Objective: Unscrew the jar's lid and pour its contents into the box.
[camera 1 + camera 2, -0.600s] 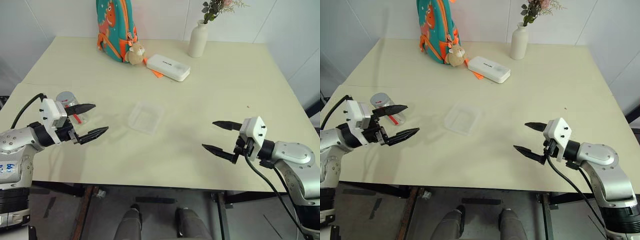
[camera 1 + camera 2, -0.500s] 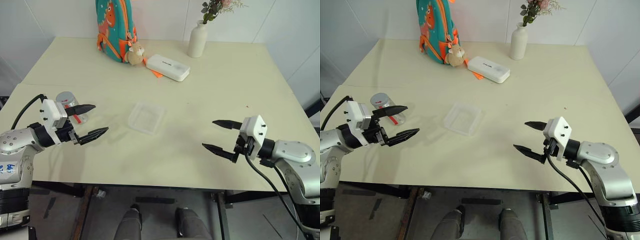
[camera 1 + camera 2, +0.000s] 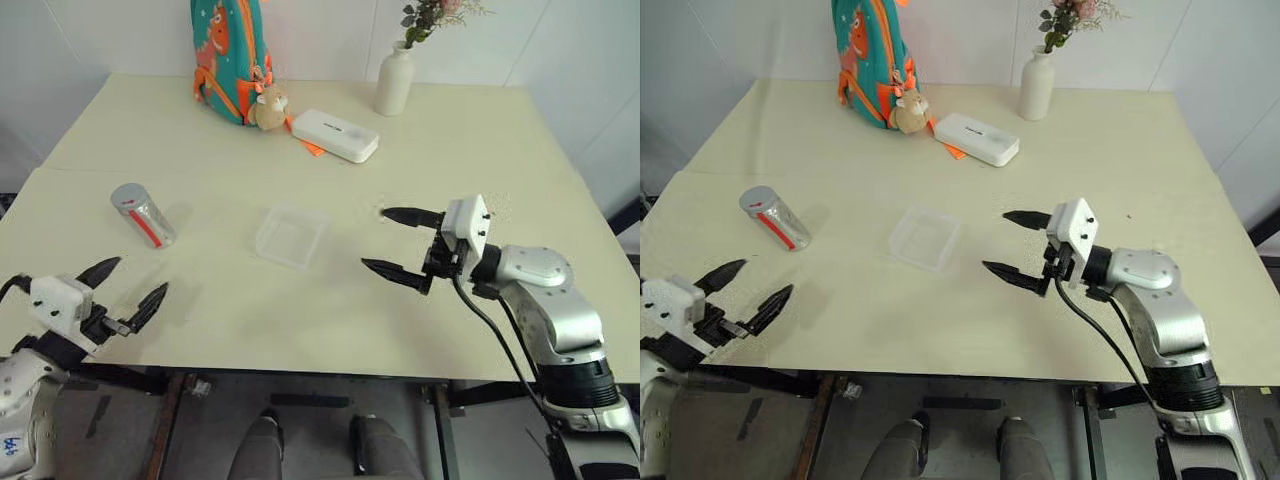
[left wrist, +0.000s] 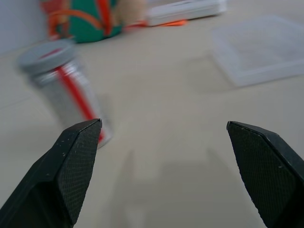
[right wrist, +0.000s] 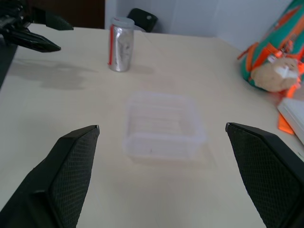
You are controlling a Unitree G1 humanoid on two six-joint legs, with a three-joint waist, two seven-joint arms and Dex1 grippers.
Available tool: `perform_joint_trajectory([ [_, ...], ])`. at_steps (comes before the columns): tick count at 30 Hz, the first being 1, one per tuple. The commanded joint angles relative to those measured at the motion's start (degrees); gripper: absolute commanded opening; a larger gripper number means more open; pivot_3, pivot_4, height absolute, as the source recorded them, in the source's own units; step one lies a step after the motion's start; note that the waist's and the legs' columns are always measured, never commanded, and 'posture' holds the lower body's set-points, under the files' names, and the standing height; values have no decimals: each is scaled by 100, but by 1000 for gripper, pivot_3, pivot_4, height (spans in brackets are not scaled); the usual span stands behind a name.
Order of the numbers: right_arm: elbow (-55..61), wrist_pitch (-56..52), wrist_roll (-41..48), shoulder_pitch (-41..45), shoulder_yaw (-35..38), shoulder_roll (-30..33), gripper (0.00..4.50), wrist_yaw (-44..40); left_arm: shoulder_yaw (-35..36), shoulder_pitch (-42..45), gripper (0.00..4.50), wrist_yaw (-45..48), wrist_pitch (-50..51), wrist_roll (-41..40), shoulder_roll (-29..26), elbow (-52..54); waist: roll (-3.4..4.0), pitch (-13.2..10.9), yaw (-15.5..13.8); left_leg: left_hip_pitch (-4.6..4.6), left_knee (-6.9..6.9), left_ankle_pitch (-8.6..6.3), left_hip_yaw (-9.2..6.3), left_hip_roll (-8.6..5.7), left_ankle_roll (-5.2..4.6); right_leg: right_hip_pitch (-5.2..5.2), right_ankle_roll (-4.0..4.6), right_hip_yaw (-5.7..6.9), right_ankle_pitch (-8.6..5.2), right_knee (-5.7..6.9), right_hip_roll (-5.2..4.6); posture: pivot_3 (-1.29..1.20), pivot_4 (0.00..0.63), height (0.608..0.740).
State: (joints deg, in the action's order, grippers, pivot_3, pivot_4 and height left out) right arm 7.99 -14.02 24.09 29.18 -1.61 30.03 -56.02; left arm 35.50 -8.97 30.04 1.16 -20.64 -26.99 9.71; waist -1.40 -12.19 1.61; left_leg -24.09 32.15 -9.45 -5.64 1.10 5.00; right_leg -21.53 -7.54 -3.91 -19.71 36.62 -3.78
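The jar (image 3: 143, 214) is standing on the worktop (image 3: 470, 150) left of the box (image 3: 292, 235), lid (image 3: 129, 193) on. Probably light, slick, rigid; grip mid-body. Left gripper (image 3: 128, 291), wide and empty, is now sitting well short of it versus 0.6 s ago. Right gripper (image 3: 398, 243), wide, is now nearing the box.

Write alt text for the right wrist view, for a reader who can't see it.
The right claw, wide open, points at the box, a shallow clear tray on the cream table. Beyond the box the jar stands with its grey lid on, the open left claw nearby. A teal backpack and plush toy sit aside.
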Motion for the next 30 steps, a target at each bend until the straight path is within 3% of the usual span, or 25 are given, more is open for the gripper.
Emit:
perform_joint_trajectory([
  [1, 45, 82, 108, 339, -129, -303, 4500, 21, 233, 243, 4491, -1165, -179, 249, 473, 161, -1, 0, -42, -1, 3, 1, -1, -1, 0, 0, -2, 1, 1, 0, 0, 0, 150, 740],
  [11, 139, 68, 10, 676, -380, -761, 4500, 189, -653, 1693, 4491, -1687, -612, 665, 630, -891, -9, 6, -117, -2, 13, 12, -2, -1, -1, 4, -5, 2, 23, -4, 8, 0, 150, 740],
  [30, 301, 46, 29, 691, -417, -945, 4500, 441, -1189, 2976, 4491, -2854, -540, 1089, 754, -1996, -10, 6, -1, -1, 10, 12, -5, 1, 4, -5, -11, 1, 24, 25, 14, 0, 150, 740],
])
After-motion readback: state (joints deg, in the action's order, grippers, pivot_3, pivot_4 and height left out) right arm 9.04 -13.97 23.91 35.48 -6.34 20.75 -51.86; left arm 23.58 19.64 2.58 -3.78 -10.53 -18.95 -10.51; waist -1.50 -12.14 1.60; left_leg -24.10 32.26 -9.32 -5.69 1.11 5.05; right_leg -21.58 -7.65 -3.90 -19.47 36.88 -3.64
